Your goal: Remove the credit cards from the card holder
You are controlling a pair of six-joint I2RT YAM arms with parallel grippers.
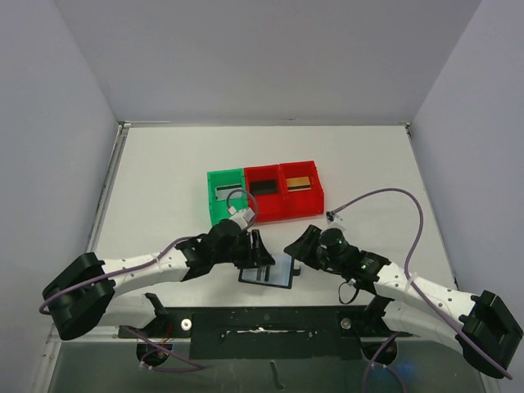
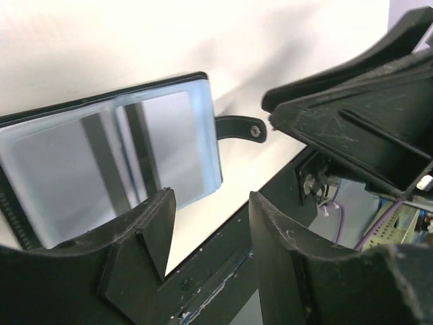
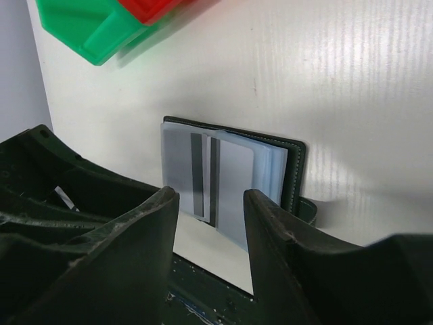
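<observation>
My left gripper (image 2: pixel 211 206) hangs with its jaws apart and nothing between them, low over the far edge of the card holder (image 2: pixel 115 156). The holder lies open and flat on the table (image 1: pixel 164 164), close to the front edge and between my two arms. My right gripper (image 3: pixel 210 200) is likewise spread and empty, hovering over the holder from the side of its strap tab (image 2: pixel 240 128).

Beyond the holder, a green bin (image 1: pixel 214 209) holds a greyish card (image 1: pixel 224 191). The middle red bin (image 1: pixel 264 211) holds a dark card (image 1: pixel 264 187), and the right red bin (image 1: pixel 301 205) holds a gold card (image 1: pixel 300 182).

Through the glossy sleeves I see a pale panel with a dark stripe. I cannot tell whether it is another card.

I judge the holder light and floppy, so it is likely to slide on the smooth table. I would pin its black cover with one gripper. Any card will be thin, stiff and slick, so I would pinch its exposed short edge firmly and draw it straight along the pocket.
</observation>
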